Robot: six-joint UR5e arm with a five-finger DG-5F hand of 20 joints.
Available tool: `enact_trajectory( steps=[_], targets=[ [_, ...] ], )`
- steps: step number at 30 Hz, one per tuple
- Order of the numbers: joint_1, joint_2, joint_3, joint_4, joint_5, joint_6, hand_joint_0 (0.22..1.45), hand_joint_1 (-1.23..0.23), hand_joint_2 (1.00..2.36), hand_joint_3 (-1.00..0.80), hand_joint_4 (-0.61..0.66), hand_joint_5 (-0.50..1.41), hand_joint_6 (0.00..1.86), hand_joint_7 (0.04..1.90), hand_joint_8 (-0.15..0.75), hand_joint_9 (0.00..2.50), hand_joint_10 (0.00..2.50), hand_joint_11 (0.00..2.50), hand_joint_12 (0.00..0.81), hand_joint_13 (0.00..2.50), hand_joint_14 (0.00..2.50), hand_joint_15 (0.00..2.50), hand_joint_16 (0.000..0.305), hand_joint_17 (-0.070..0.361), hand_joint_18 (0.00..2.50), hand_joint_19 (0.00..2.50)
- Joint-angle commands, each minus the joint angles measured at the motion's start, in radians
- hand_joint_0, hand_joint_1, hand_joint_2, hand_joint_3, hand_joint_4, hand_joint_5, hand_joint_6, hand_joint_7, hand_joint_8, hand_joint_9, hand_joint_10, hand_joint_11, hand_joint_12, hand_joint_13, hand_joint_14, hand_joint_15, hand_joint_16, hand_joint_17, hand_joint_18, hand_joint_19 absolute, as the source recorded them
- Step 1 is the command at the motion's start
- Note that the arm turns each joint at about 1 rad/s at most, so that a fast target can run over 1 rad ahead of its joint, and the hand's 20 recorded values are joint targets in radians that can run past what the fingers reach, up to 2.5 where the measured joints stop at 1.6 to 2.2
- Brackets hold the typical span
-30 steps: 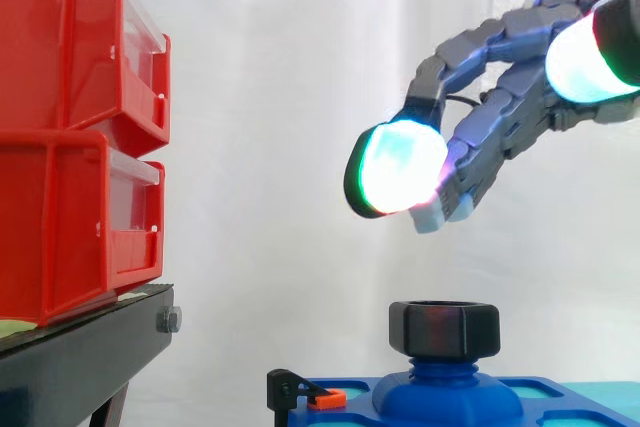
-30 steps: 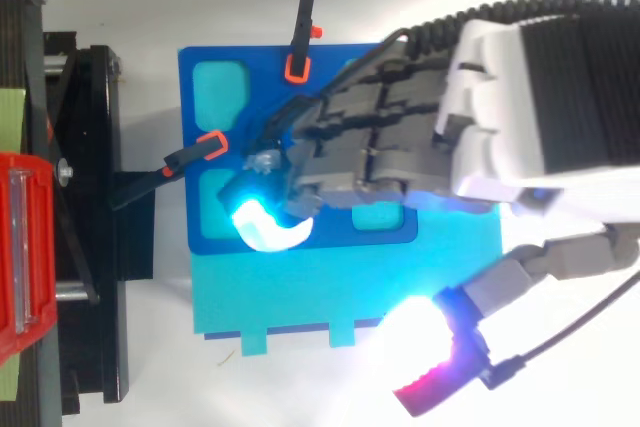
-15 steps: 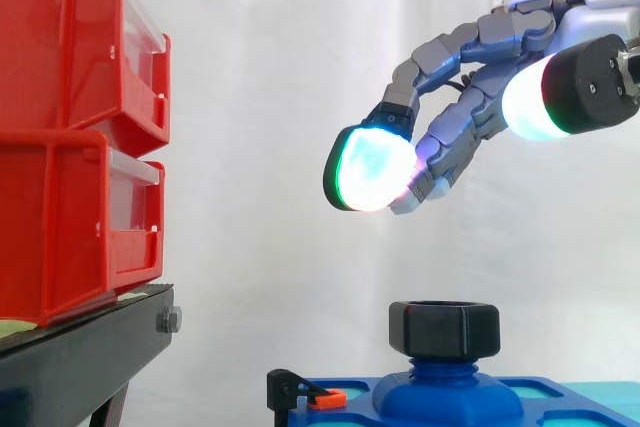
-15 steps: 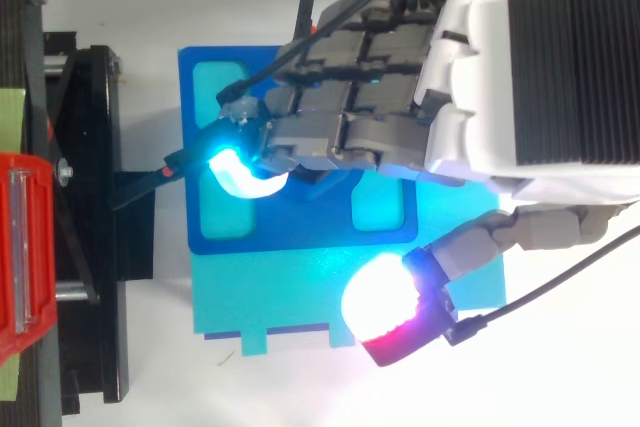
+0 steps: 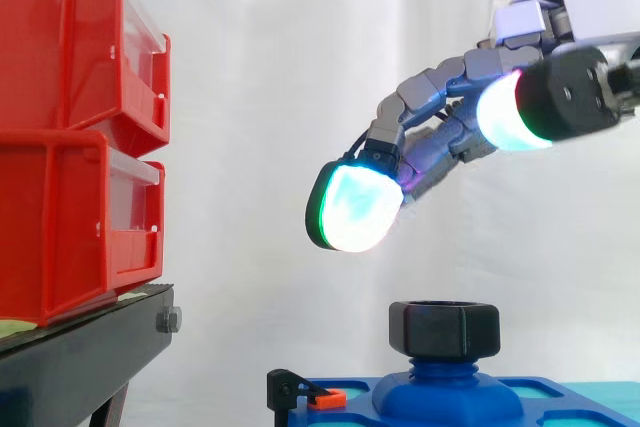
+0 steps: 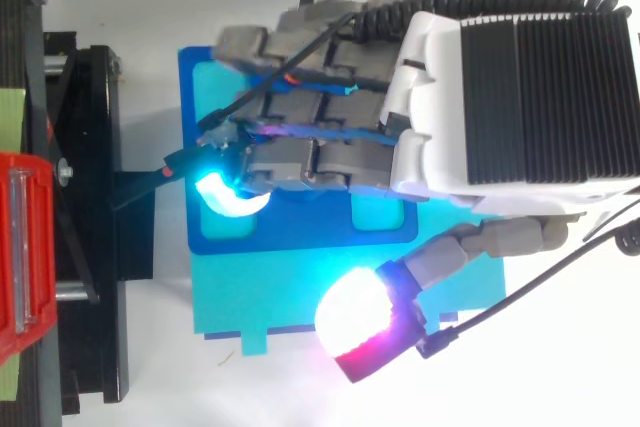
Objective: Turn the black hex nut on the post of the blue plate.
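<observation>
Black hex nut (image 5: 444, 328) sat on top of the blue post (image 5: 446, 389), which rose from the blue plate (image 6: 300, 235) at the bottom of the side view. Nothing touched the nut.

Hand (image 5: 445, 79) reached in from the right and hung above the nut, well apart from it, angled down and to the left. Its fingers were stretched out with a slight bend and held nothing. One fingertip pad (image 5: 350, 209) glowed cyan-green, up and left of the nut. Thumb pad (image 5: 505, 113) stood off to the right, higher.

From above, the hand covered much of the plate, so the nut was hidden there. The plate lay on a cyan sheet (image 6: 300, 299). A black clip with an orange tab (image 6: 190, 159) gripped the plate's edge.

Red bins (image 5: 70, 137) were stacked on the black stand (image 5: 80, 362) at left, well apart from the plate.
</observation>
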Motion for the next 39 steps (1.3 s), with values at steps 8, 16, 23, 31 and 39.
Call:
enact_trajectory(
  steps=[8,16,23,31,39],
  targets=[
    [-0.004,-0.026,0.005,0.011,-0.006,0.002,0.44,-0.02,1.0,-0.5,0.21,-0.2,0.5,0.73,0.233,0.21,0.0,0.0,0.361,0.0,0.0,0.0,0.06,0.135,0.0,0.26],
    [-0.004,-0.042,0.028,-0.006,-0.013,-0.012,0.45,-0.02,1.0,-0.5,0.21,-0.2,0.5,0.73,0.233,0.25,0.0,0.0,0.356,0.02,0.0,0.0,0.059,0.132,0.0,0.28],
    [-0.009,-0.046,0.028,0.02,-0.02,-0.033,0.46,-0.02,1.0,-0.5,0.21,-0.2,0.5,0.73,0.237,0.27,0.0,0.0,0.356,0.05,0.0,0.0,0.058,0.131,0.03,0.3],
    [-0.024,-0.083,0.035,0.031,-0.034,-0.038,0.46,-0.05,1.0,-0.5,0.2,-0.19,0.5,0.72,0.24,0.28,0.0,0.0,0.355,0.08,0.0,0.0,0.058,0.13,0.07,0.31],
    [-0.035,-0.085,0.06,-0.001,-0.062,-0.047,0.46,-0.55,1.0,-0.5,0.12,-0.26,0.5,0.71,0.225,0.21,0.0,0.0,0.353,0.11,0.0,0.0,0.058,0.13,0.12,0.29]
  ],
)
